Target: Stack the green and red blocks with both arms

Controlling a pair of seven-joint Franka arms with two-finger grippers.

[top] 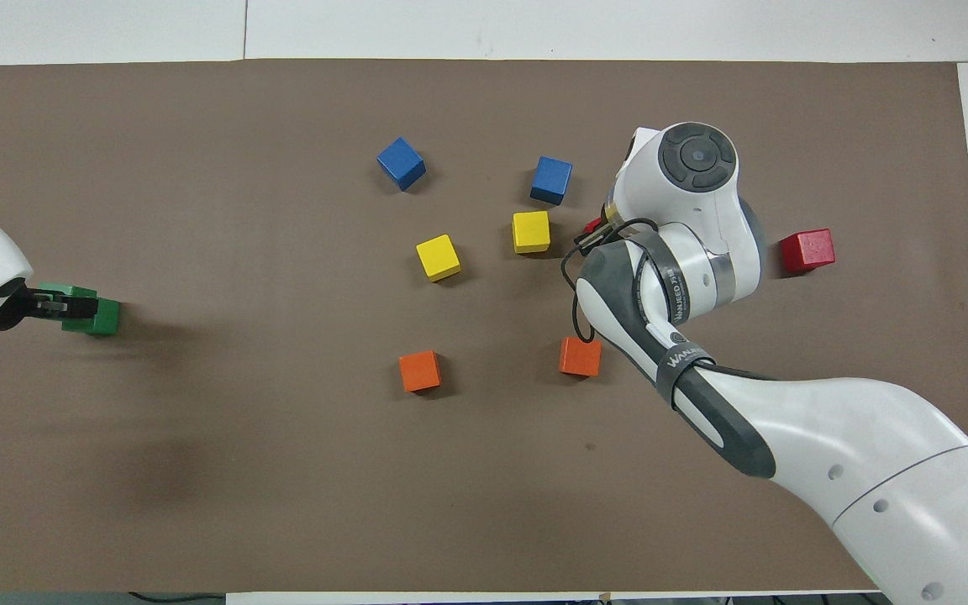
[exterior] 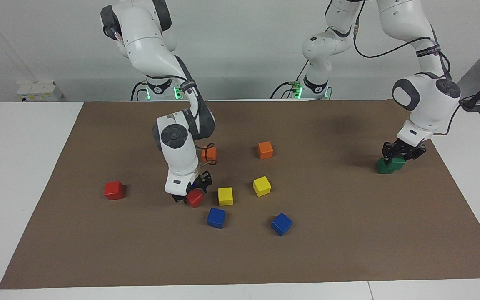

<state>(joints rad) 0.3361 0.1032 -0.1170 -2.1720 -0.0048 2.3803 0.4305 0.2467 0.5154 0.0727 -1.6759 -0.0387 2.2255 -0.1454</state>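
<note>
At the right arm's end of the brown mat (exterior: pixel 348 250), the first red block (exterior: pixel 113 190) sits alone, well apart from everything. Next comes the right arm, bent down over the middle of the mat, and the right gripper (exterior: pixel 190 195) is down at mat level with its jaws closing around the second red block (exterior: pixel 196 200), which looks to be resting on the mat. From overhead the arm hides almost all of this block; only a red sliver (top: pixel 593 225) peeks out. Just beside it lies a yellow cube (exterior: pixel 225 196), with a blue cube (exterior: pixel 216 217) a little farther from the robots and an orange cube (exterior: pixel 209 153) nearer to them, partly behind the arm's wrist. On toward the left arm's end come another orange cube (exterior: pixel 265 149), a second yellow cube (exterior: pixel 261 186) and a tilted second blue cube (exterior: pixel 281 223). Then a long bare stretch, and the two green blocks: the upper green block (exterior: pixel 397 163) appears to sit on the lower green block (exterior: pixel 383 167), offset toward the left arm's end. The left gripper (exterior: pixel 399 155) is right at the upper one; its jaws are apart; whether they are moving, I cannot tell.
</note>
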